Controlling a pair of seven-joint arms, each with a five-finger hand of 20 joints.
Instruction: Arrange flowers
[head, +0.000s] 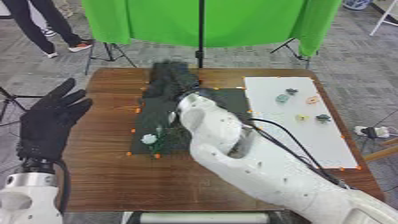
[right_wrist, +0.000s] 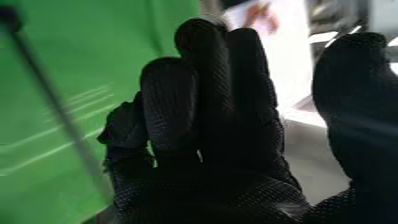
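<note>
Basically wht flower (head: 149, 139), grn stem (head: 158, 148); R hand (head: 171, 82) part open, L hand (head: 47, 122) outstretched, both empty.

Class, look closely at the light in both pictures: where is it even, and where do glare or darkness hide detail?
Head view: fairly even light, with the white sheet bright against the brown table. Right wrist view: the right hand nearly black against glaring white patches, and pale streaks across the green cloth.
</note>
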